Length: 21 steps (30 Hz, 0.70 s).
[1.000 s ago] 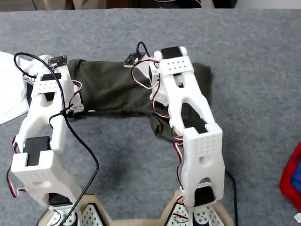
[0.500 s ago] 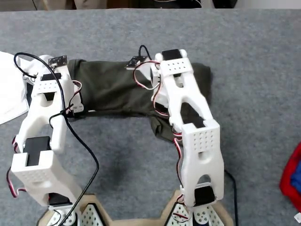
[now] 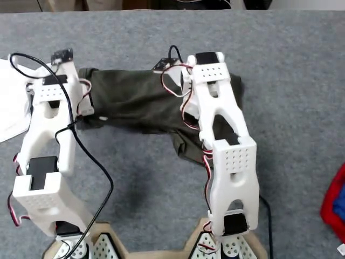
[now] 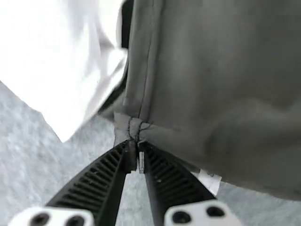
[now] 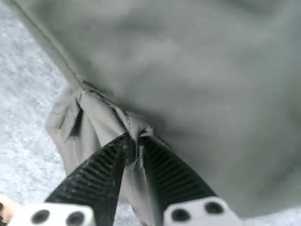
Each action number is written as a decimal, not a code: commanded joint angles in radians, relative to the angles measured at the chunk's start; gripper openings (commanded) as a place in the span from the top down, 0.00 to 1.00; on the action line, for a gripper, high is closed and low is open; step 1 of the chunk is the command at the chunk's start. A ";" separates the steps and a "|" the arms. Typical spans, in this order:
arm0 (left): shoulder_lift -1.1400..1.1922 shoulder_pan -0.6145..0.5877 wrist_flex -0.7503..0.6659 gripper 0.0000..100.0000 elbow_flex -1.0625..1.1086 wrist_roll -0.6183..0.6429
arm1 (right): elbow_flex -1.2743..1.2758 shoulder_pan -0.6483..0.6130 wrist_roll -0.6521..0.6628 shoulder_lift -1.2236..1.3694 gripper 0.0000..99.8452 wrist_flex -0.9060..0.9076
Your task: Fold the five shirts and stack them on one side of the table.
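Two arms stand at the near edge of the table [image 3: 291, 65], which has a grey, carpet-like cover: the left arm [image 3: 46, 140] on the left side and the right arm [image 3: 226, 140] near the middle. At the right edge, not far from the near right corner, lies a red and blue thing [image 3: 337, 202], cut off by the view, and I cannot tell what it is. Both arms stretch away from the near edge to the dark olive shirt [image 3: 135, 100], which lies about in the middle of the table, a little closer to the far edge. The left gripper [image 4: 136, 153] has its fingers clenched on the near left corner of this shirt, exactly where a stitched seam meets the hem. Just beside this corner a small white label [image 4: 209, 176] sticks out from under the hem; there is some dark print on it, but it is too small and blurred to be read. The right gripper [image 5: 135, 143] pinches a bunched fold of the same shirt at its near edge, fingers tight on the cloth. The shirt looks like a wide band that goes from left to right, with soft wrinkles. One crumpled part hangs out toward the near edge under the right arm. At the left edge of the table lies a white shirt [image 3: 11, 102], partly outside the view. Its edge touches the left end of the olive shirt.
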 commanded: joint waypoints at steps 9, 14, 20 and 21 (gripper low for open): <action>-0.007 -0.003 -0.204 0.98 -0.153 0.002 | -0.133 0.031 -0.064 -0.002 0.99 0.034; -0.007 -0.002 -0.350 0.98 -0.164 0.000 | -0.128 0.030 -0.066 -0.002 0.99 0.021; -0.007 -0.002 -0.523 0.98 -0.164 -0.084 | -0.127 0.030 -0.066 -0.001 0.99 0.020; -0.007 -0.002 -0.551 0.98 -0.164 -0.087 | -0.125 0.030 -0.066 -0.001 0.99 0.020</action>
